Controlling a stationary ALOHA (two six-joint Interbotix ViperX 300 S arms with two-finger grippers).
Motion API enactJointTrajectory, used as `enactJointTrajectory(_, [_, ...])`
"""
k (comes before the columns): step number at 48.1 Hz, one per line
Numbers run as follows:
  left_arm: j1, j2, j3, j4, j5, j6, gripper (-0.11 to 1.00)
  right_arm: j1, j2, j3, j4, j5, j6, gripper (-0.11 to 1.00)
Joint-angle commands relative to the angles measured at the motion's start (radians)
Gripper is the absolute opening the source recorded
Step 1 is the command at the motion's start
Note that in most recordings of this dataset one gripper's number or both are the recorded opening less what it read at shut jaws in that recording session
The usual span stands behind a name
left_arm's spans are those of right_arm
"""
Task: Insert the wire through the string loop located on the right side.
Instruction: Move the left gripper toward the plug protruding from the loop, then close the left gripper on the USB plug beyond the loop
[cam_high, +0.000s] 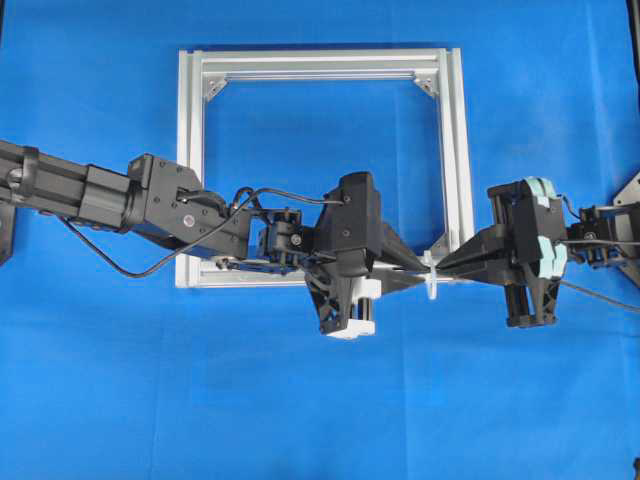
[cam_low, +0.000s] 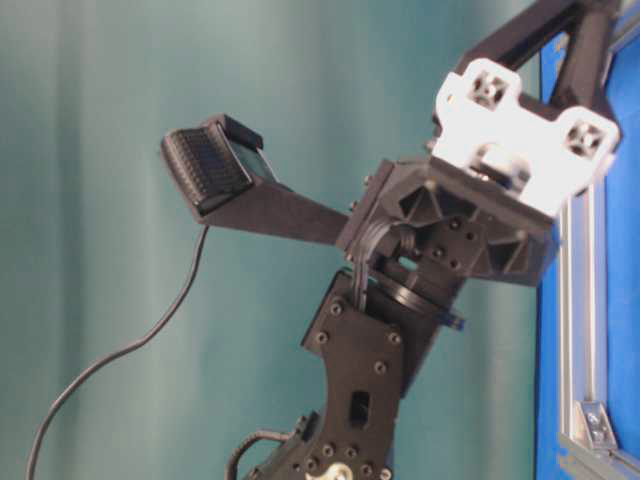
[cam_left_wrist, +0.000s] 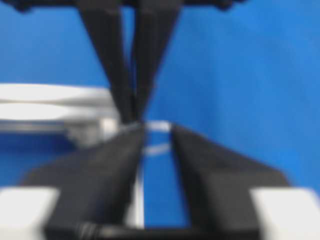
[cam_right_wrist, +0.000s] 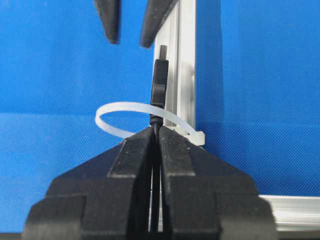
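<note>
In the right wrist view my right gripper (cam_right_wrist: 156, 131) is shut on the thin black wire (cam_right_wrist: 159, 90). The wire's plug tip sticks out past the fingertips and passes through the whitish string loop (cam_right_wrist: 117, 119), which stands beside the aluminium rail. Just beyond the tip, my left gripper (cam_right_wrist: 131, 37) is open with nothing between its fingers. The blurred left wrist view shows the left gripper (cam_left_wrist: 157, 131) with blue cloth in its gap, facing the shut right gripper (cam_left_wrist: 134, 117). Overhead, the left gripper (cam_high: 412, 281) and right gripper (cam_high: 447, 266) meet tip to tip at the loop (cam_high: 432, 278).
A square aluminium frame (cam_high: 460, 150) lies on the blue cloth, and the loop sits at its near right corner. The wire's slack (cam_high: 600, 296) trails off to the right edge. The left arm reaches across the frame's near rail (cam_high: 200, 278).
</note>
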Motion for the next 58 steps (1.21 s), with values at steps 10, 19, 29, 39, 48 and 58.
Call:
enactJointTrajectory(10, [0.008, -0.023, -0.014, 0.002, -0.006, 0.0, 0.86, -0.002, -0.005, -0.015, 0.002, -0.011, -0.002, -0.04])
enactJointTrajectory(19, [0.011, -0.023, -0.012, 0.002, -0.006, -0.002, 0.86, -0.002, -0.005, -0.015, 0.0, -0.011, -0.002, -0.04])
enactJointTrajectory(29, [0.011, 0.009, -0.008, 0.002, -0.011, -0.003, 0.87, -0.002, -0.005, -0.015, 0.002, -0.011, -0.002, -0.04])
enactJointTrajectory(39, [0.009, 0.057, -0.008, 0.002, -0.012, -0.014, 0.87, -0.002, -0.005, -0.015, 0.0, -0.011, -0.003, -0.04])
enactJointTrajectory(48, [0.009, 0.06, -0.009, 0.003, -0.018, -0.014, 0.87, -0.002, -0.005, -0.015, 0.0, -0.009, -0.003, -0.04])
enactJointTrajectory(58, [0.008, 0.06, -0.008, 0.003, -0.02, -0.014, 0.87, -0.002, -0.005, -0.015, 0.0, -0.009, -0.003, -0.04])
